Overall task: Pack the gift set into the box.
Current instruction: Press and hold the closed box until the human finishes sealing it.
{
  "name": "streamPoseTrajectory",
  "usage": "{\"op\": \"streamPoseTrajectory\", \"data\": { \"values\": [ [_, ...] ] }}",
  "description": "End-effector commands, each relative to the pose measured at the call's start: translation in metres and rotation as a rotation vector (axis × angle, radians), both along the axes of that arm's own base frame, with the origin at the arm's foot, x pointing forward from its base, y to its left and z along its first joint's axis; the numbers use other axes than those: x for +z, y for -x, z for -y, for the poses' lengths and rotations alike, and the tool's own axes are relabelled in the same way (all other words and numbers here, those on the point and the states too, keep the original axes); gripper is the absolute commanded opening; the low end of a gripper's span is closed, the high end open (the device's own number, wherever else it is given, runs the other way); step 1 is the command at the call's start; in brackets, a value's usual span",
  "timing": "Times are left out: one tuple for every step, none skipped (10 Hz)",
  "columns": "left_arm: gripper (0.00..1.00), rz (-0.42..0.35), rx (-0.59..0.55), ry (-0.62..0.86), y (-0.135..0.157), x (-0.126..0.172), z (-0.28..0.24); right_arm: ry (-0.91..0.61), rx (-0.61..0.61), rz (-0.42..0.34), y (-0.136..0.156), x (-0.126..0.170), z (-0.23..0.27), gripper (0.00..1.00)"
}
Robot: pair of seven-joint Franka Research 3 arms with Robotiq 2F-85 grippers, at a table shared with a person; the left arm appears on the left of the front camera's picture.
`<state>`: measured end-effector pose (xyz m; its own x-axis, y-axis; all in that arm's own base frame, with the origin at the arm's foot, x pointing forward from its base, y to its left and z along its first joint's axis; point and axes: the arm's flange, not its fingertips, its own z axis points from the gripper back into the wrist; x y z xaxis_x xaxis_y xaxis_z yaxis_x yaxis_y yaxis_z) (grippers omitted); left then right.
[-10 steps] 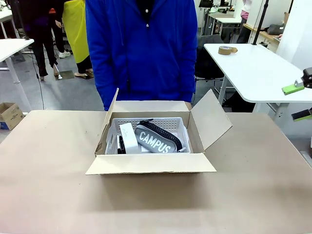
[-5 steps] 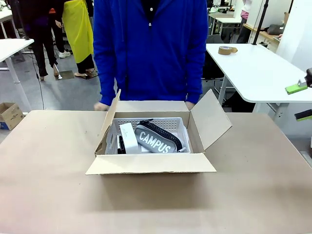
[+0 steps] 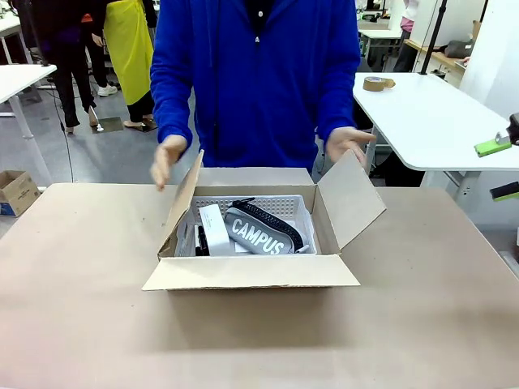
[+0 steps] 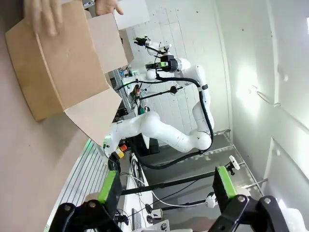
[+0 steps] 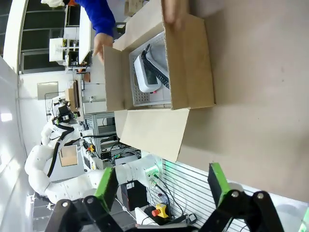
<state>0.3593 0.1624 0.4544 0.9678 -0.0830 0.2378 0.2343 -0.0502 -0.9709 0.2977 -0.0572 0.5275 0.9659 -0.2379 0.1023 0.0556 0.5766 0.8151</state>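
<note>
inside the brown cardboard box (image 3: 251, 272) sits the white perforated plastic basket (image 3: 280, 204); its flaps should fold flat, with left gripper (image 4: 165, 184) and right gripper (image 5: 161, 184) spread, well clear.

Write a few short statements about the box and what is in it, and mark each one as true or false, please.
1. The white basket sits inside the cardboard box. True.
2. The grey pouch lies on the table beside the box. False: it lies in the basket, next to a small white box.
3. All the flaps are folded shut. False: they are open, and the near flap lies folded out toward the robot.
4. The person holds one hand and the other hand close to the tops of the side flaps. True.
5. The right jaws grip the near flap. False: they stand open, away from the box.
</note>
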Motion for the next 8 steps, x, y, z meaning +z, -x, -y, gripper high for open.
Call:
{"op": "streamPoseTrajectory", "data": {
  "values": [
    [1.0,0.021,-0.001,-0.002,0.0022,-0.0012,0.0016,-0.021,0.01,0.031,-0.0008,-0.0009,0.0008,1.0],
    [1.0,0.021,-0.001,-0.002,0.0022,-0.0012,0.0016,-0.021,0.01,0.031,-0.0008,-0.0009,0.0008,1.0],
    [1.0,0.021,-0.001,-0.002,0.0022,-0.0012,0.0016,-0.021,0.01,0.031,-0.0008,-0.0009,0.0008,1.0],
    [1.0,0.021,-0.001,-0.002,0.0022,-0.0012,0.0016,-0.021,0.01,0.031,-0.0008,-0.0009,0.0008,1.0],
    [1.0,0.021,-0.001,-0.002,0.0022,-0.0012,0.0016,-0.021,0.01,0.031,-0.0008,-0.0009,0.0008,1.0],
    [1.0,0.021,-0.001,-0.002,0.0022,-0.0012,0.0016,-0.021,0.01,0.031,-0.0008,-0.0009,0.0008,1.0],
    [1.0,0.021,-0.001,-0.002,0.0022,-0.0012,0.0016,-0.021,0.01,0.031,-0.0008,-0.0009,0.0008,1.0],
    [1.0,0.021,-0.001,-0.002,0.0022,-0.0012,0.0016,-0.021,0.01,0.031,-0.0008,-0.0009,0.0008,1.0]
  ]
}}
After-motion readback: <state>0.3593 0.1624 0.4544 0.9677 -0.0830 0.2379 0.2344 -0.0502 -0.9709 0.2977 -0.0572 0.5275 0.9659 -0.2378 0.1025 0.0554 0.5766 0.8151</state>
